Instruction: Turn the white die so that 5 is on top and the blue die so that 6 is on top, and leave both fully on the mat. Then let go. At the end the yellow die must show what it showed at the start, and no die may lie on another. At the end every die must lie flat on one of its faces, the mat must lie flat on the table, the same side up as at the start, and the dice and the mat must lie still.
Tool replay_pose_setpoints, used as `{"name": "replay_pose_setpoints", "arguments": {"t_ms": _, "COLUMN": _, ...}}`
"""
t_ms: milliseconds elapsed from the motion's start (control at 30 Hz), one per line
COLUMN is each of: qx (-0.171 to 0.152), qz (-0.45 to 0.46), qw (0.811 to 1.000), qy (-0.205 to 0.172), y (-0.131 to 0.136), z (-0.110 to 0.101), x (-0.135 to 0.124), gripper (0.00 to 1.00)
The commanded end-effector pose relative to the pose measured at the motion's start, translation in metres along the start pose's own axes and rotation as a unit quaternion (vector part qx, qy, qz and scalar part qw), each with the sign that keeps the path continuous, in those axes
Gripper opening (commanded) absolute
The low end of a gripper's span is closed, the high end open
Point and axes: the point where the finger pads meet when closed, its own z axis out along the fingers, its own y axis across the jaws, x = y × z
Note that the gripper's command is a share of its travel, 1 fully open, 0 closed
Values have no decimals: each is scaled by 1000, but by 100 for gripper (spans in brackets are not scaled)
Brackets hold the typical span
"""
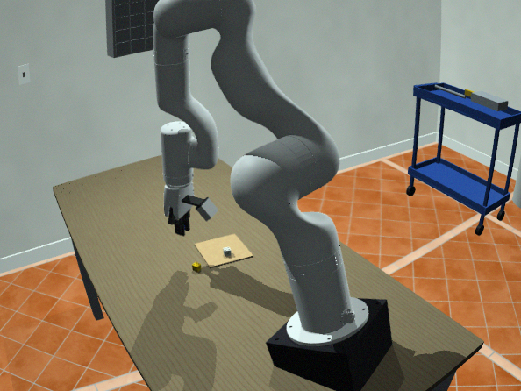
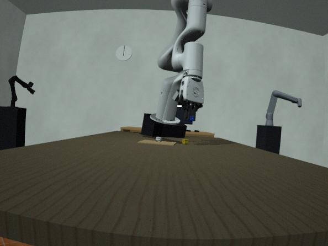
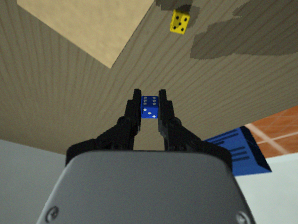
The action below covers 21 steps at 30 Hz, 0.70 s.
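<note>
My gripper point(image 1: 180, 230) point(image 2: 190, 119) point(image 3: 149, 98) is shut on the blue die point(image 2: 192, 118) point(image 3: 150, 106), high above the table. In the wrist view, the blue die shows a six face farther from the camera body and a three face nearer it; the fingers cover its sides. The white die point(image 1: 226, 252) point(image 2: 158, 139) sits flat on the tan mat point(image 1: 210, 246) point(image 2: 147, 142) point(image 3: 102, 32); its top number is too small to read. The yellow die point(image 1: 196, 266) point(image 2: 185, 141) point(image 3: 180, 22) stands on the table beside the mat, with five pips showing in the wrist view.
The wooden table point(image 1: 132, 228) point(image 2: 165, 187) bears the dice, mat and the arm's black base point(image 1: 324, 364) point(image 2: 163, 129). The yellow die is close to the mat's corner. A blue cart point(image 1: 460, 103) stands on the floor beyond the table.
</note>
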Motion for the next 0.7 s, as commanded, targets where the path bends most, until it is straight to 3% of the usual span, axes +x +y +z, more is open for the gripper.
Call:
{"name": "replay_pose_setpoints", "arguments": {"t_ms": 0, "qx": 10, "qz": -66, "qw": 997, "qy": 31, "y": -15, "z": 1, "x": 1, "gripper": 15}}
{"name": "replay_pose_setpoints", "arguments": {"t_ms": 300, "qx": 28, "qz": -222, "qw": 974, "qy": 29, "y": -48, "z": 4, "x": 6, "gripper": 15}}
{"name": "replay_pose_setpoints", "arguments": {"t_ms": 367, "qx": 28, "qz": -222, "qw": 974, "qy": 29, "y": -48, "z": 4, "x": 6, "gripper": 15}}
{"name": "replay_pose_setpoints", "arguments": {"t_ms": 433, "qx": 34, "qz": -280, "qw": 959, "qy": 29, "y": -60, "z": 5, "x": 7, "gripper": 15}}
{"name": "replay_pose_setpoints", "arguments": {"t_ms": 600, "qx": 39, "qz": -335, "qw": 941, "qy": 29, "y": -71, "z": 5, "x": 9, "gripper": 15}}
{"name": "replay_pose_setpoints", "arguments": {"t_ms": 667, "qx": 42, "qz": -383, "qw": 922, "qy": 30, "y": -80, "z": 6, "x": 11, "gripper": 15}}
